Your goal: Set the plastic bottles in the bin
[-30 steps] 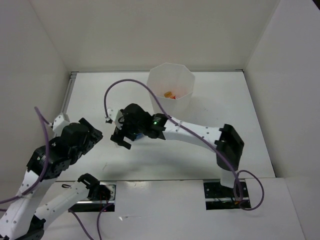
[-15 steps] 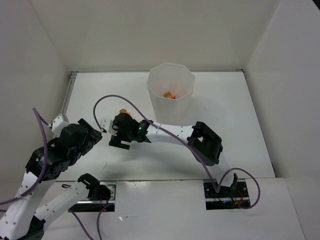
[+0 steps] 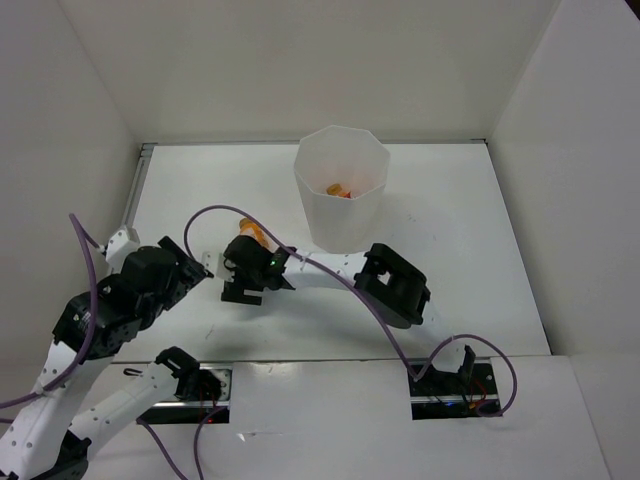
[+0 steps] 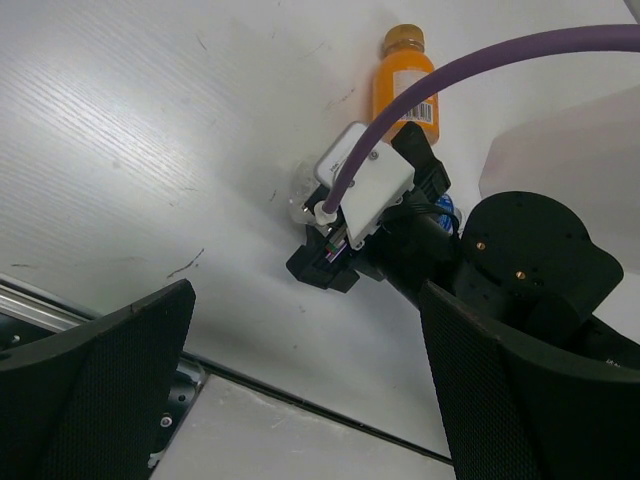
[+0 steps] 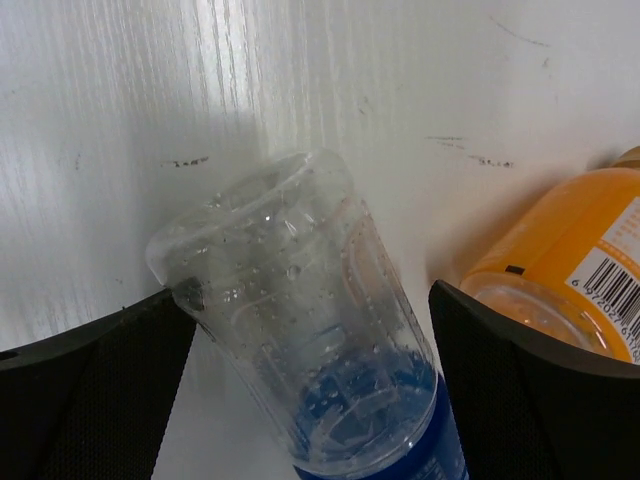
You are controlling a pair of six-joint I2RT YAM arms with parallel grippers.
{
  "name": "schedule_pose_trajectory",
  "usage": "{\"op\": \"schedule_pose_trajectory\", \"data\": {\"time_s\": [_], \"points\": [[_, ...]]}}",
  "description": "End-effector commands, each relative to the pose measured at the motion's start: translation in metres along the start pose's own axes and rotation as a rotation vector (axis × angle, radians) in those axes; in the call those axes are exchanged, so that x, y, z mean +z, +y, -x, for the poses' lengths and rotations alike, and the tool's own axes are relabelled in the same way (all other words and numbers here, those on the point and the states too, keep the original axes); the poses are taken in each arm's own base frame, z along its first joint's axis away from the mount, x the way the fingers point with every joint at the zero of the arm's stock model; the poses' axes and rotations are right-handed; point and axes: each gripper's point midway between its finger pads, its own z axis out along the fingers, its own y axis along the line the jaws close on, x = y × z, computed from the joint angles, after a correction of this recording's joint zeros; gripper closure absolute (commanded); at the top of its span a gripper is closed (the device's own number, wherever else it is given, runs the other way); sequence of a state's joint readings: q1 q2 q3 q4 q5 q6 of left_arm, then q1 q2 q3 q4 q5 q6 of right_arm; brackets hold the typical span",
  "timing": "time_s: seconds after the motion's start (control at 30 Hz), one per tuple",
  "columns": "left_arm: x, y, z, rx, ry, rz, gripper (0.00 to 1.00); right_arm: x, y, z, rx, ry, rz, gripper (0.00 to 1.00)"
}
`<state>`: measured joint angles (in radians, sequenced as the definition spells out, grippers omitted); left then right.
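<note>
**Blue-label bottle straddled, not yet pinched**

Working low, left of centre, with the right gripper [image 5: 312,295]: spread wide, closed on nothing. Straddling the clear blue-label bottle [image 5: 310,340], down on its side on the white table [image 5: 120,100], one of the black pads [image 5: 80,400] on either flank. Lying with its long axis roughly along the gripper's own reach, slightly skewed, base end pointing away from the wrist, cap end out of frame. Set, then, for a squeeze across the narrow round body rather than end to end.

Far closer to the right arm than to the left gripper [image 4: 305,288], likewise wide open and empty, off to the left.

Just beside, on the far side and not touching: the short orange bottle [image 5: 570,290], also lying down, barcode up. Probably at risk of a nudge from the closing finger.

Farther off, to the far right: the bin [image 3: 340,225], tall, translucent white, faceted.

Thin, smooth, clear plastic, beaded with droplets inside; likely to dent or slip under a hard squeeze.
</note>
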<state>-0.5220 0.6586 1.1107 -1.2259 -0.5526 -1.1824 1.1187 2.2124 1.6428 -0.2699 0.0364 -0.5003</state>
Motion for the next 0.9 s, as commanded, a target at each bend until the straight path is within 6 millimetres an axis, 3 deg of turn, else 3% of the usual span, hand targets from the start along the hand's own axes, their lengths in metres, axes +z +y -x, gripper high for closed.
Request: {"op": "schedule_pose_trajectory", "data": {"time_s": [0.0,0.07,0.17,0.2,0.23,0.33,0.37,0.4,0.43,0.53,0.57,0.63,0.67,0.77,0.87], "points": [[0.0,-0.006,0.005,-0.008,-0.013,-0.019,0.0,0.014,0.002,0.002,-0.015,-0.009,0.017,0.0],[-0.002,-0.006,0.005,-0.013,-0.017,-0.026,0.0,0.015,0.005,-0.003,0.004,0.0,0.022,0.02],[-0.002,-0.008,0.007,-0.018,-0.021,-0.034,0.0,-0.004,0.001,0.014,0.016,-0.065,0.017,0.29],[-0.002,-0.008,0.007,-0.018,-0.021,-0.034,0.0,-0.008,0.008,0.012,0.025,-0.074,0.042,0.29],[-0.002,-0.01,0.008,-0.012,-0.025,-0.041,0.0,-0.025,0.0,0.025,0.025,-0.115,0.022,0.29],[0.0,-0.015,0.007,-0.009,-0.024,-0.06,0.0,-0.049,0.0,0.036,0.043,-0.177,0.021,0.31],[0.001,-0.02,0.006,-0.017,-0.021,-0.08,0.0,-0.073,-0.009,0.052,0.051,-0.23,-0.004,0.34],[0.003,-0.025,0.006,0.007,-0.018,-0.091,0.0,-0.083,-0.008,0.055,0.064,-0.258,-0.001,0.38],[0.005,-0.031,0.006,-0.004,-0.021,-0.116,0.0,-0.114,-0.017,0.074,0.061,-0.329,-0.025,0.45],[0.016,-0.046,0.002,0.044,0.003,-0.119,0.0,-0.162,-0.028,0.093,0.067,-0.454,-0.061,0.46],[0.022,-0.049,-0.002,0.064,0.02,-0.106,0.0,-0.201,-0.035,0.105,0.071,-0.535,-0.096,0.46],[0.026,-0.053,0.0,0.062,0.02,-0.094,0.0,-0.248,-0.046,0.125,0.07,-0.673,-0.131,0.46],[0.026,-0.055,0.001,0.062,0.02,-0.094,0.0,-0.291,-0.064,0.133,0.083,-0.758,-0.181,0.48],[0.032,-0.064,0.005,0.073,0.001,-0.106,0.0,-0.367,-0.095,0.143,0.061,-0.932,-0.266,0.52],[0.036,-0.076,0.008,0.075,-0.006,-0.117,0.0,-0.416,-0.134,0.149,0.076,-0.996,-0.431,0.52]]}}
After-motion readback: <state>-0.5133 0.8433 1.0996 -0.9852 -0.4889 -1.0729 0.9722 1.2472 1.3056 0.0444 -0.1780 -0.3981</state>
